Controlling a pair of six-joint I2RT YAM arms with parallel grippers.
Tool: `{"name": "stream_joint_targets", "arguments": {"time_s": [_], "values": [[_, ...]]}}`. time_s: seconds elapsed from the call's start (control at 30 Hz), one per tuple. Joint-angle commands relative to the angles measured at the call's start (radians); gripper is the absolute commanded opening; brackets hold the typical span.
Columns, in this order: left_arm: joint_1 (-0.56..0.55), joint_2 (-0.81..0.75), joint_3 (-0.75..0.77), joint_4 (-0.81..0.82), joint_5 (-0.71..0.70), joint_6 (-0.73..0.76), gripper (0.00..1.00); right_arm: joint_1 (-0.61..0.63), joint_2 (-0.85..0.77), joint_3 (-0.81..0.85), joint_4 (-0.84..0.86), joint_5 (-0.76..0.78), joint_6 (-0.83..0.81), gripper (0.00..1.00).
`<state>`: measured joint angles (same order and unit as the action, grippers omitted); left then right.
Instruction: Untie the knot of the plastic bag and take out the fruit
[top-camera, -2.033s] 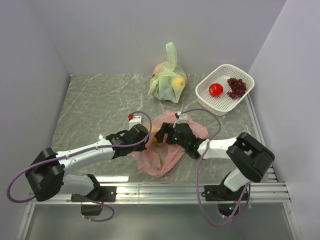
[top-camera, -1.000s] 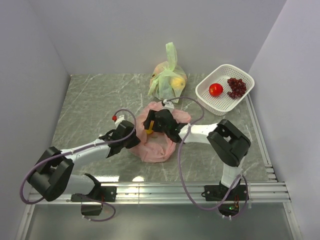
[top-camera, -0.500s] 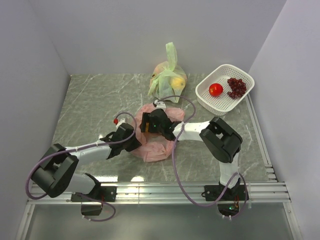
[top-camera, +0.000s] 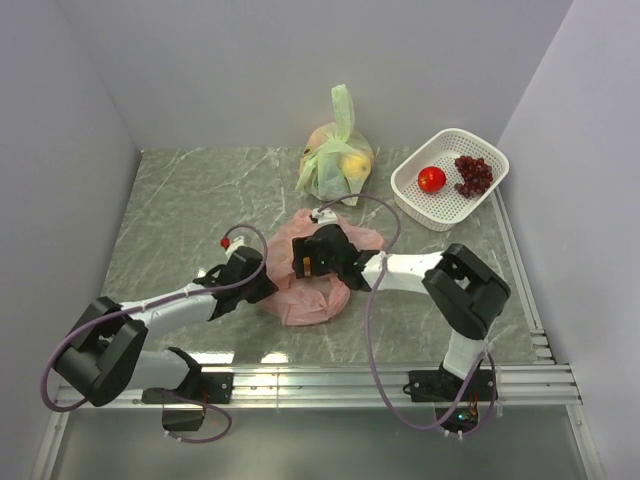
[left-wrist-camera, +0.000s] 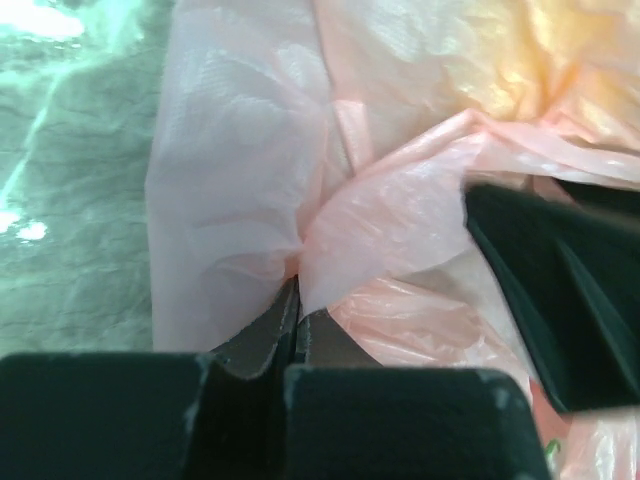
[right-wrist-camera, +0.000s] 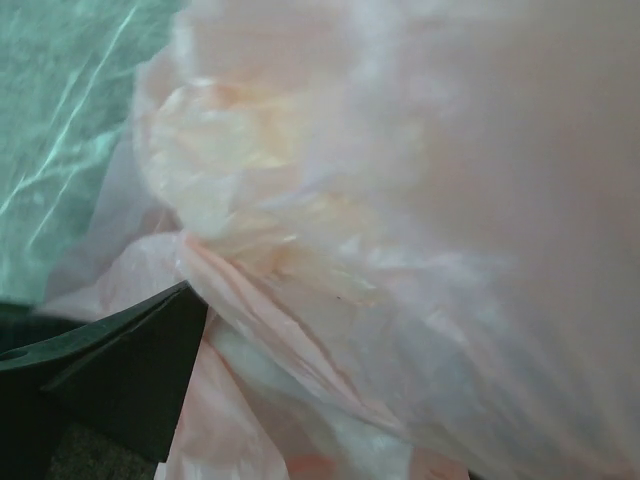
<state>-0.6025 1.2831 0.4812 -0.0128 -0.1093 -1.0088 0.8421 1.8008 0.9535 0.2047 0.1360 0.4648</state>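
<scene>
The pink plastic bag (top-camera: 318, 296) lies bunched at the table's middle. My left gripper (top-camera: 263, 287) is at its left edge, jaws shut on a gathered fold of pink plastic (left-wrist-camera: 330, 215); I cannot tell if that fold is the knot. My right gripper (top-camera: 309, 262) presses into the bag's top. In the right wrist view the plastic (right-wrist-camera: 400, 200) fills the frame; one dark finger (right-wrist-camera: 120, 370) shows and the other is hidden. An orange-yellow fruit (top-camera: 304, 264) shows at the right gripper's tip and glows through the plastic (left-wrist-camera: 545, 40). The red fruit (top-camera: 431, 179) and grapes (top-camera: 473, 174) lie in the basket.
The white basket (top-camera: 412, 196) stands at the back right. A tied light green bag (top-camera: 337, 160) with yellowish fruits stands at the back centre, just behind the pink bag. Grey walls close in the left, back and right sides.
Over two seconds the pink bag shifted slightly back and to the left. In the last half second my right gripper shifted slightly right and nearer. The left gripper kept its pinch.
</scene>
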Motion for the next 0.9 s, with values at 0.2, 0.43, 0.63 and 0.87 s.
{"name": "stream_joint_targets", "arguments": {"time_s": [0.2, 0.43, 0.63, 0.87], "values": [[0.007, -0.042, 0.019, -0.038, -0.049, 0.019, 0.0, 0.005, -0.156, 0.0, -0.04, -0.087, -0.284, 0.93], [0.009, -0.08, 0.048, -0.061, -0.053, 0.029, 0.01, 0.005, -0.09, 0.088, -0.071, -0.038, -0.403, 0.91], [0.009, -0.134, 0.086, -0.122, -0.061, 0.053, 0.05, 0.005, -0.046, 0.149, -0.067, -0.065, -0.508, 0.91], [0.012, -0.186, 0.094, -0.157, -0.075, 0.053, 0.11, 0.006, 0.029, 0.195, -0.038, -0.167, -0.552, 0.91]]}}
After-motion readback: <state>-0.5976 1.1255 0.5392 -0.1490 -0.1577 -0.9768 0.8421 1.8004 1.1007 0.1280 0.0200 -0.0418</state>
